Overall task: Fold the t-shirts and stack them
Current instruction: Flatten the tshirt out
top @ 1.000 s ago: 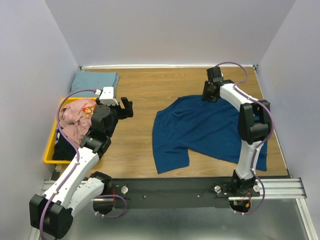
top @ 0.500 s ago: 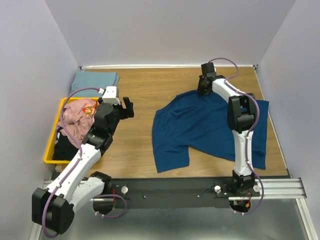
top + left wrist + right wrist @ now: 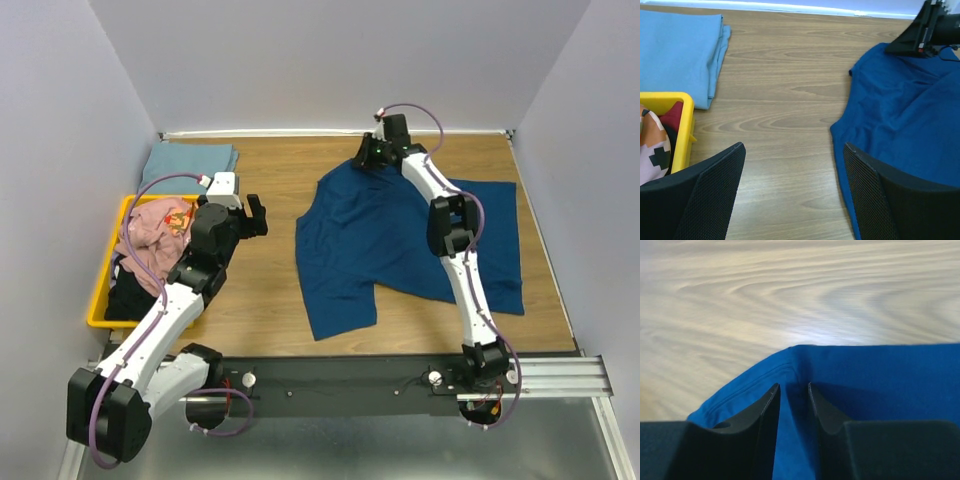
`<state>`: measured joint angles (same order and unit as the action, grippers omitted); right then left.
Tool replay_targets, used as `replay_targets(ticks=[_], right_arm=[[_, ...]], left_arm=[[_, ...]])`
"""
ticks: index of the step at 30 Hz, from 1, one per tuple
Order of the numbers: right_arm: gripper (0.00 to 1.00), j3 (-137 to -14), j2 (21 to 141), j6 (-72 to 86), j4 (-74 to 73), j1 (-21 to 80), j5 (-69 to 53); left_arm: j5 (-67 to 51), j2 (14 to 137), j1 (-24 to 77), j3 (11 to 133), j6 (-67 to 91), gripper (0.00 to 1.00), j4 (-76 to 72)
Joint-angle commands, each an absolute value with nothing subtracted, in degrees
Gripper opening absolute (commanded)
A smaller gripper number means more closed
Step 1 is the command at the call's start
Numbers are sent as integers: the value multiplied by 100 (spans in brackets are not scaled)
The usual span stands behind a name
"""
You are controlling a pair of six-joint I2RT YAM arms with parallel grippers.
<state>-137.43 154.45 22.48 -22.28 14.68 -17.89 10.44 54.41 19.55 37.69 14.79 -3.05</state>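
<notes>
Flattening of blue shirt (image 3: 400, 240) on right half of bench (image 3: 270, 290), its far edge pinched in narrowed right gripper (image 3: 794, 390) near far edge. Splayed, empty left gripper (image 3: 794, 149) beside bin (image 3: 96, 310) at left edge. Next, probably: pull cloth smooth, fold, stack on folded shirt (image 3: 188, 165) in far-left corner.

Top external: high, near edge, overlooking whole desk (image 3: 270, 180). Left wrist: low, facing across desk. Right wrist: close on blue shirt (image 3: 880, 370) edge; shirt in all views.
</notes>
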Motion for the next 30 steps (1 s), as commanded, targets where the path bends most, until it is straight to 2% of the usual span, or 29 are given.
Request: replay_targets(ticks=[1, 11, 15, 19, 21, 26, 27, 30], right_arm=[[38, -14079, 16005, 2145, -2593, 1942, -2829], [42, -14054, 15672, 1889, -2487, 2549, -3112], [53, -13712, 14934, 1846, -2487, 2549, -2359], [57, -12992, 13845, 1618, -2487, 2540, -1557], [57, -12228, 13098, 1530, -2496, 2531, -1250], [56, -10207, 11771, 1617, -2514, 2566, -1450], [55, -9499, 11595, 1635, -2522, 2653, -1494], [54, -8390, 10891, 1670, -2575, 3047, -1494]], left_arm=[[897, 5458, 1916, 3850, 1441, 86, -360], [756, 5467, 1907, 3841, 1450, 86, -360], [651, 5519, 1907, 3850, 1450, 86, -360], [528, 5546, 1907, 3850, 1459, 86, -360], [501, 5555, 1907, 3858, 1459, 86, -352], [597, 5467, 1899, 3859, 1512, 86, -343], [606, 5449, 1907, 3867, 1529, 86, -343], [738, 5370, 1907, 3832, 1582, 86, -343]])
